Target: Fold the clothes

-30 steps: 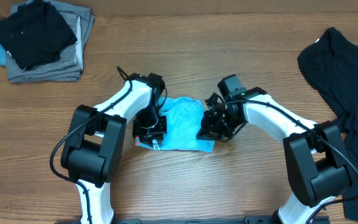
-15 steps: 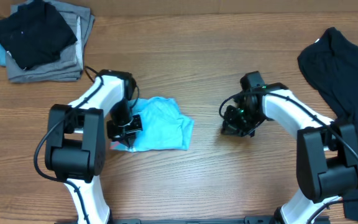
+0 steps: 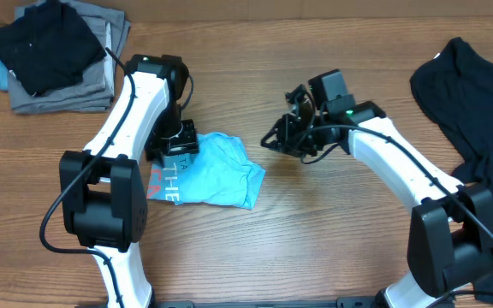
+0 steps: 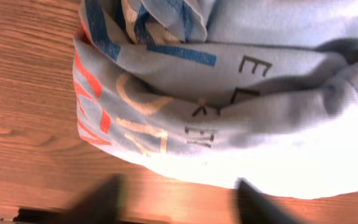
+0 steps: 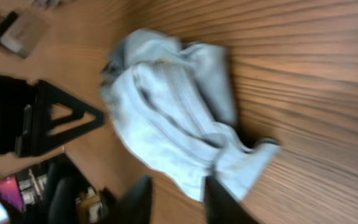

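Note:
The clothes, a light blue T-shirt (image 3: 216, 171) with printed lettering, lie in a bundled fold left of the table's middle. My left gripper (image 3: 176, 144) hovers over the shirt's upper left edge. In the left wrist view the shirt (image 4: 229, 93) fills the upper part, and the left gripper (image 4: 179, 205) stands open with only bare wood between its fingertips (image 4: 101, 202). My right gripper (image 3: 282, 137) is right of the shirt and apart from it. In the right wrist view the right gripper (image 5: 179, 202) has a gap between its fingers, nothing in it, and the shirt (image 5: 179, 118) lies beyond.
A stack of grey folded garments (image 3: 75, 90) with a black garment (image 3: 45, 43) on top sits at the back left. A large black garment (image 3: 478, 103) lies along the right edge. The wooden table (image 3: 315, 239) shows bare in front.
The left gripper dragged the shirt leftward, then let go and opened above its upper left edge. The right gripper pulled away from the shirt, rose and opened.

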